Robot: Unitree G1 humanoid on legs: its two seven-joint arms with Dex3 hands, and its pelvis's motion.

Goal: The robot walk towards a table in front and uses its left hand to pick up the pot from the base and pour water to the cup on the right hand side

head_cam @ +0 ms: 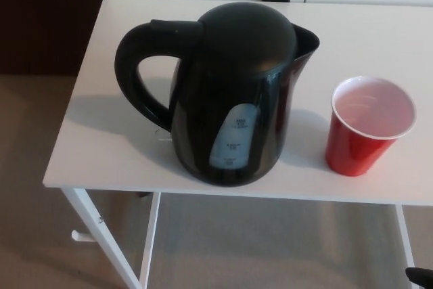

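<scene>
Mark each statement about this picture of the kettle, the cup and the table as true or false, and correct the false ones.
1. The kettle stands upright on the table. True.
2. The kettle's handle points towards the cup. False: the handle points to picture left, away from the cup; the spout faces the cup's side.
3. The cup is red outside and white inside. True.
4. The cup lies on its side. False: it stands upright, mouth up.
5. The robot's left hand grips the handle. False: neither hand shows in the picture.
6. Kettle and cup stand apart, not touching. True.
</scene>
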